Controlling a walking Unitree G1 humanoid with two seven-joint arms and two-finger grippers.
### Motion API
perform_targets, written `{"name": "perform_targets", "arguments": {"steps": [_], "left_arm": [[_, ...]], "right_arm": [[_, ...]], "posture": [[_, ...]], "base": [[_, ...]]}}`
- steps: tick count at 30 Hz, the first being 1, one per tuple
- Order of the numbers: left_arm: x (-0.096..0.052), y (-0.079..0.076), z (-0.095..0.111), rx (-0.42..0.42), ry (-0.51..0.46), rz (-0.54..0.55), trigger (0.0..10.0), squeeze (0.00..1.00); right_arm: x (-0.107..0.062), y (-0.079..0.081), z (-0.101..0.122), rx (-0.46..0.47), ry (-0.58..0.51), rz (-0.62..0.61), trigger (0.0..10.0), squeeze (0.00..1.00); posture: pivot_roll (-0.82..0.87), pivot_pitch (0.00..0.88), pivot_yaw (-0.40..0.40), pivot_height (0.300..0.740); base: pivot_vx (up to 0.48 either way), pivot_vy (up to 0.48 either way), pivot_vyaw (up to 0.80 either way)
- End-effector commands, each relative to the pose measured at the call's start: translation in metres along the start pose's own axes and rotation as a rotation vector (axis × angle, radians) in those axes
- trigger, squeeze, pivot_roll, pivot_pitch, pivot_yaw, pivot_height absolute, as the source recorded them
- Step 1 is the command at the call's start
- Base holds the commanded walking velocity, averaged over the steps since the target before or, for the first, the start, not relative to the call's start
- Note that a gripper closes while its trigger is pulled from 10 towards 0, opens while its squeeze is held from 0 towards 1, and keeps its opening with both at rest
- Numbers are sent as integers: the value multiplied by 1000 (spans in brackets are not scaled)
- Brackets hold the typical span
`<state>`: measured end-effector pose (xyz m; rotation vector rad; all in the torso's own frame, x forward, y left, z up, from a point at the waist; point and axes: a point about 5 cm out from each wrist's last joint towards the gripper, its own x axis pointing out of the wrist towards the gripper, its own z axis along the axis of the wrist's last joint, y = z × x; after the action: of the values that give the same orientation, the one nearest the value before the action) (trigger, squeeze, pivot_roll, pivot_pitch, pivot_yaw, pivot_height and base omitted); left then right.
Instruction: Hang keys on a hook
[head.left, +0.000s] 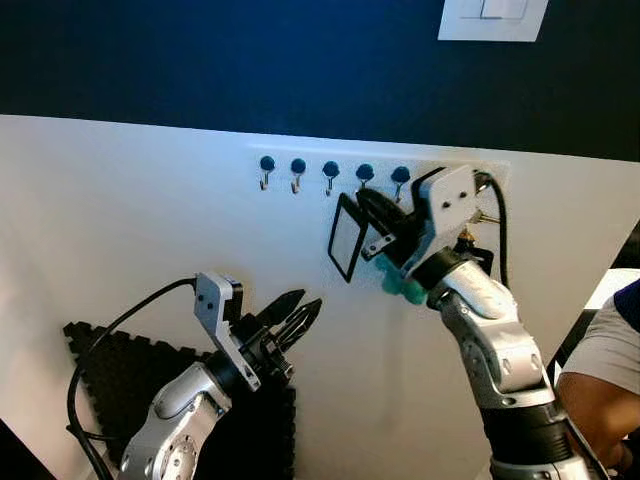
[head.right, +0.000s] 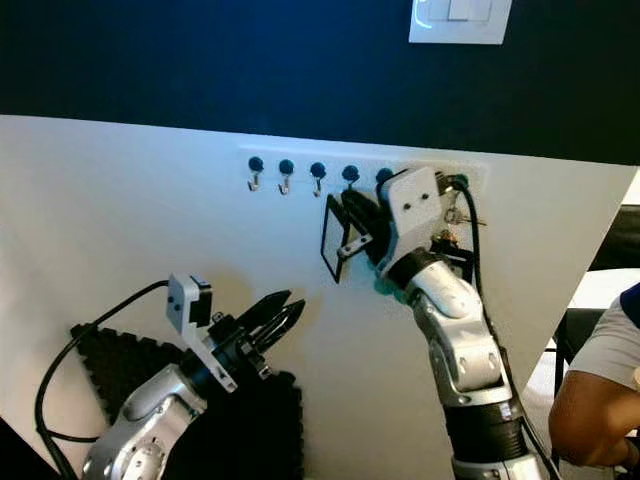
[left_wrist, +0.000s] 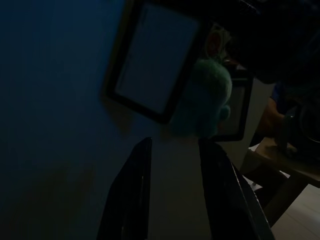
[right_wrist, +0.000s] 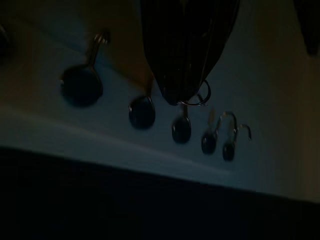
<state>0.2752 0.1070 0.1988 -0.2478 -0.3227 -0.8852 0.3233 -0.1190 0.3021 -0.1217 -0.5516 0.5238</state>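
Head views: the right gripper (head.left: 375, 215) grips the keys (head.left: 347, 238), its fingers closed, just below the hook row (head.left: 331, 172). The left gripper (head.left: 298, 318), fingers parted, waits lower left. Right wrist view: the key ring (right_wrist: 196, 98) nears a hook (right_wrist: 181, 125); next, I judge, it must slip over it.

Eye views bright and sharp; both wrist views dark, bluish, soft.

A white light switch plate (head.left: 492, 18) sits high on the dark blue upper wall (head.left: 200, 55). Below it the wall is white (head.left: 110, 220). Black interlocking foam mats (head.left: 120, 375) lie at the lower left. A person's leg in light shorts shows at the right edge.
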Motion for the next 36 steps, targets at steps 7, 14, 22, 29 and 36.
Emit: {"name": "perform_targets", "arguments": {"steps": [7, 14, 22, 29, 36], "left_arm": [[-1, -1, 0, -6, 7, -8, 10000, 0], [-1, -1, 0, -7, 12, -11, 10000, 0], [-1, -1, -1, -2, 23, -12, 10000, 0], [-3, 0, -1, 5, 28, -5, 10000, 0], [-2, 1, 0, 8, 27, -2, 10000, 0]], "right_arm": [[-1, -5, 8, -6, -35, -26, 10000, 0], [-4, -14, 6, -25, -13, -76, 10000, 0], [-4, -15, -9, -47, 90, -80, 10000, 0], [-3, -8, -15, -63, 133, -33, 10000, 0], [-3, -3, -16, -73, 143, 13, 10000, 0]], "posture": [[29, 68, 18, 740], [28, 66, 20, 740], [30, 69, 25, 740], [32, 72, 24, 740], [33, 74, 22, 740]], "base": [[0, 0, 0], [0, 0, 0], [0, 0, 0], [0, 0, 0], [0, 0, 0]]}}
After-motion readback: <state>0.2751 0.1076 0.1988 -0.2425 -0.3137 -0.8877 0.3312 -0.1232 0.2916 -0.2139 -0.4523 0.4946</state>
